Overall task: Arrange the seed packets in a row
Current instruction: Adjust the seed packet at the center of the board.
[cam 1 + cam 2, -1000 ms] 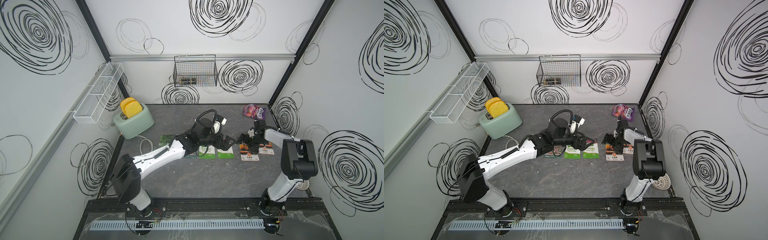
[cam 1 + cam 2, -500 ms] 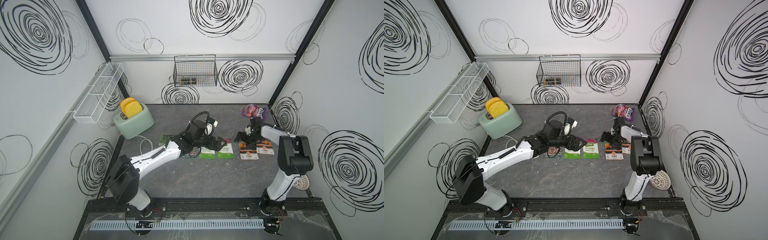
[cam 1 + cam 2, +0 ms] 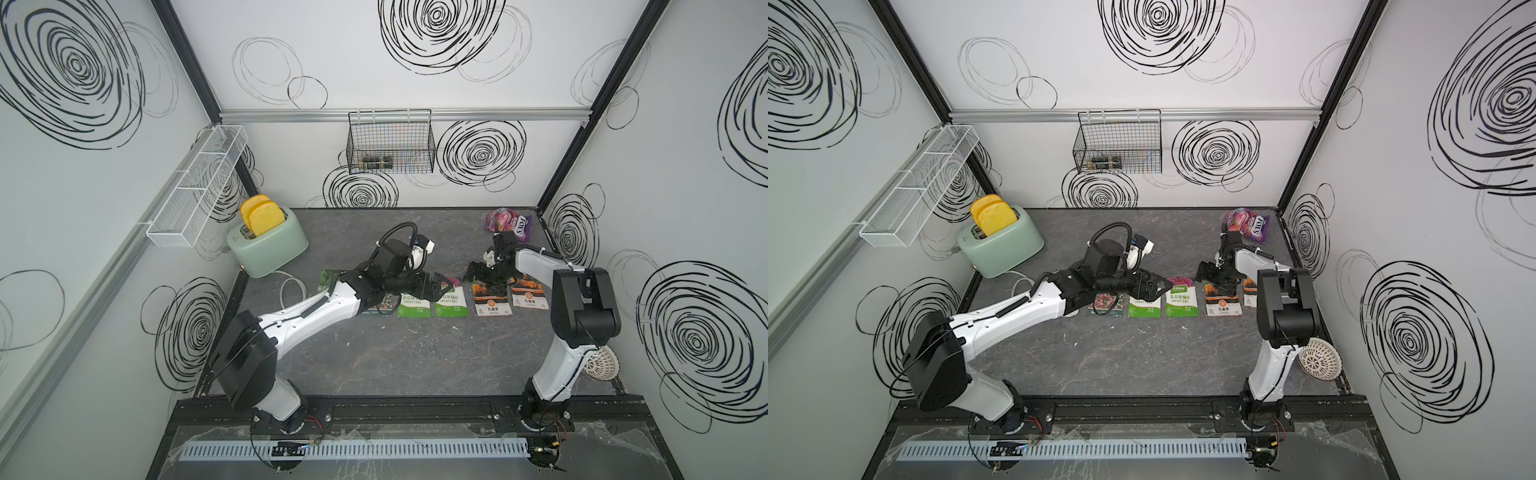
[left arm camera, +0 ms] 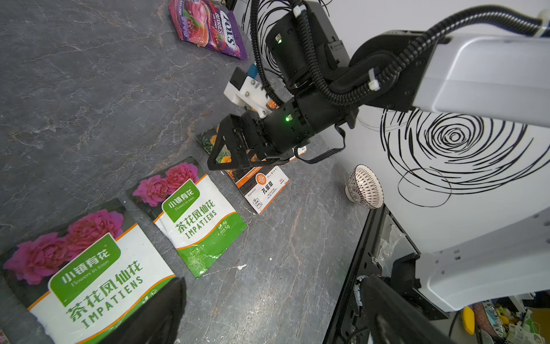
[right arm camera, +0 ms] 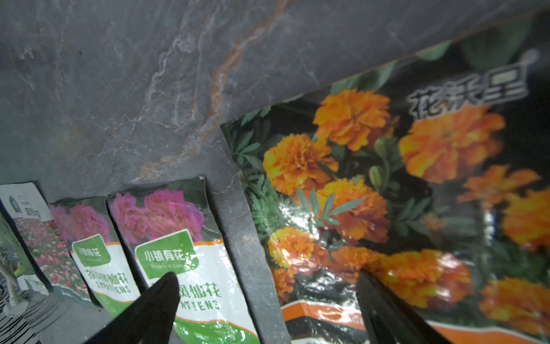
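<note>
The left gripper (image 3: 439, 287) stands spread and empty, low over a flat green-and-white seed packet with pink blooms (image 4: 89, 277). A second green-and-white packet (image 4: 198, 222) lies just beside it, toward the right arm. The right gripper (image 3: 477, 275), also spread and empty, hangs over the far end of a glossy black packet of orange marigolds (image 5: 387, 193); whether a finger touches it cannot be told. A second marigold packet (image 3: 528, 296) lies next to it, partly under the right arm. On the other side, the left forearm half hides a red-pink flower-field packet (image 3: 1105, 303), and a dark green packet (image 3: 328, 280) shows only a corner. The five clearer packets lie face up, side by side, on the grey stone-look worktop (image 3: 415, 365).
</note>
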Motion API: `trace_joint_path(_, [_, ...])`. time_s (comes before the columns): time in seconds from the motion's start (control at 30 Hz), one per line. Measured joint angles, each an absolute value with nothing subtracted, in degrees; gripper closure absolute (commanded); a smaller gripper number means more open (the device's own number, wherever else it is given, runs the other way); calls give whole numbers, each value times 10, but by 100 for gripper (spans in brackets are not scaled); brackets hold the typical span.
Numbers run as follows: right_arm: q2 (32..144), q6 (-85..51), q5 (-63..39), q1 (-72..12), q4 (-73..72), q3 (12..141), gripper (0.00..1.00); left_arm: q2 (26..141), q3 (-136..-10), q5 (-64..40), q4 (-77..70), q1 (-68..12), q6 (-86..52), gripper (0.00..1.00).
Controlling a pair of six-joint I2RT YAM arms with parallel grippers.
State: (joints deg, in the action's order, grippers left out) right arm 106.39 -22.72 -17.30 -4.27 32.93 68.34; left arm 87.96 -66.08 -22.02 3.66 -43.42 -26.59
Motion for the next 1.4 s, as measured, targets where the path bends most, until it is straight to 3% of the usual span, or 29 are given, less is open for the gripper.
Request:
trace_joint_path(0.57, [1043, -228, -175, -29, 399, 781, 5, 856, -652, -220, 35, -430, -268, 4])
trace_joint_path(0.87, [1005, -220, -179, 10, 421, 769, 5, 842, -624, -223, 24, -426, -272, 4])
trace_joint_path(1.4, [1158, -204, -148, 54, 431, 883, 3, 842, -600, -245, 11, -426, -277, 4])
